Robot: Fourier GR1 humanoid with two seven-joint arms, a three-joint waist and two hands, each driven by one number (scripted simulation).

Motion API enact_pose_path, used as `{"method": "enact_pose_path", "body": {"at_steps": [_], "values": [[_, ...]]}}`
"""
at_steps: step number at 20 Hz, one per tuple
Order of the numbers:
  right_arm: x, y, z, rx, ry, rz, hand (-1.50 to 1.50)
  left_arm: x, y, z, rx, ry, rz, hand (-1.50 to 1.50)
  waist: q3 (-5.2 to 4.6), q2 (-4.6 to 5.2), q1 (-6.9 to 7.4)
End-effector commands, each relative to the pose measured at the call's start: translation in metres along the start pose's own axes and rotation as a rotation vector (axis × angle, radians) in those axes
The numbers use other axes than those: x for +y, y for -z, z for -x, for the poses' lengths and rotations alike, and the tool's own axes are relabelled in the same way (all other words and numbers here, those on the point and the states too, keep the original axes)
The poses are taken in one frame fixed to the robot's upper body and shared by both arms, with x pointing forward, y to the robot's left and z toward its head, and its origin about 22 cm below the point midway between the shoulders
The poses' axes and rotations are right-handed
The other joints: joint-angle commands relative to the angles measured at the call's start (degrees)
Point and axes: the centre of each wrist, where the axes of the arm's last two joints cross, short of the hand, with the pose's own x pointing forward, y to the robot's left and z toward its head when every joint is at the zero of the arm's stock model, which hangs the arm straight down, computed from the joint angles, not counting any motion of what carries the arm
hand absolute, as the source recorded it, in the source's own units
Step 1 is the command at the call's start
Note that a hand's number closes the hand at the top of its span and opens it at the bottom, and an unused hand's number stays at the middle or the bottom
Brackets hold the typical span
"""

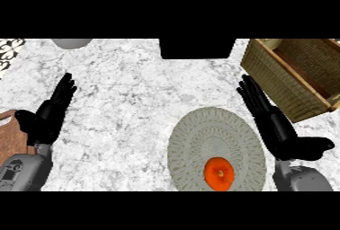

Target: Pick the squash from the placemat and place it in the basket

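1. here's the pale grey marbled worktop [133,99], seen from steeply above, both grey forearms coming in from the near edge.
2. the small round orange squash [219,174] sits on the round grey woven placemat [216,134], on the mat's near part, close to the worktop's near edge and right of the middle.
3. the square woven wicker basket with a wooden rim [285,76] stands at the far right corner of the worktop, turned at an angle, well apart from the squash.
4. right hand [275,121], black, is released: fingers straight and pointing toward the far edge, thumb out to the right. it hovers just beside the placemat's right rim, between mat and basket, holding nothing.
5. left hand [50,114], black too, is also open, fingers straight and up, resting near the left edge.
6. a brown wooden board [12,134] pokes in at the left edge beside that hand.
7. along the far edge: a black box-like block [197,48] in the middle, a grey rounded object [72,43] further left, and a white-and-black patterned patch [9,50] at the far left corner.
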Motion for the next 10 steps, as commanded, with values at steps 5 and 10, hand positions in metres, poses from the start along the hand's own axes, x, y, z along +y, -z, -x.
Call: {"method": "enact_pose_path", "body": {"at_steps": [5,10], "values": [[0.002,-0.068,-0.038,-0.053,-0.107,0.34,1.5,-0.016,-0.027,-0.002,-0.06,-0.106,-0.108,0.0,-0.64,-1.28,-1.77],[0.092,-0.083,-0.015,-0.078,-0.316,0.146,-1.5,-0.053,-0.042,-0.002,-0.047,-0.195,-0.055,0.0,-0.82,-0.97,0.42]]}}
